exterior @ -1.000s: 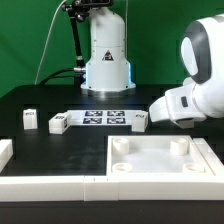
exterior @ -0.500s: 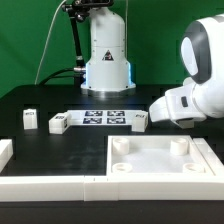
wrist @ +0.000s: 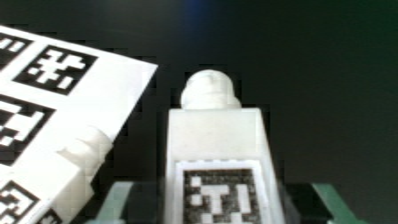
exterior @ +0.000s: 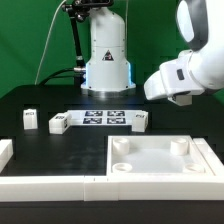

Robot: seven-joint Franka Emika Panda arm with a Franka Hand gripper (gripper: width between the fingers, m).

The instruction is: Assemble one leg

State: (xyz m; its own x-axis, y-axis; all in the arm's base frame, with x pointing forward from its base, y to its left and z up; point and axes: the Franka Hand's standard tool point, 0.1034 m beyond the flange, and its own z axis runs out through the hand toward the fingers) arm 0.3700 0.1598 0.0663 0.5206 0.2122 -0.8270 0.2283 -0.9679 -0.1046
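**Fingers closed on the leg beside the marker board**

The small white rectangular leg (exterior: 140, 120) with its square black-and-white tag is held above the black table (exterior: 60, 148). In the exterior view it is just at three o'clock of the flat white marker board (exterior: 105, 118). It is held tag-face up, which I take to be so the cameras can read it, and the rounded peg on its end is free.

The arm's two-finger gripper (wrist: 217, 205) is grasping it. In the exterior view the arm's white hand is holding the leg. In the wrist view the dark fingers (wrist: 121, 198) are closed, one on each long side of the leg and pressing it, so it is clamped. That looks like a grasp across the narrow width.

The large white square panel (exterior: 155, 160) lies socket-side up at about six o'clock of the leg, apparently ready to receive it. Another white post (exterior: 58, 123) rests at nine o'clock of the marker board.
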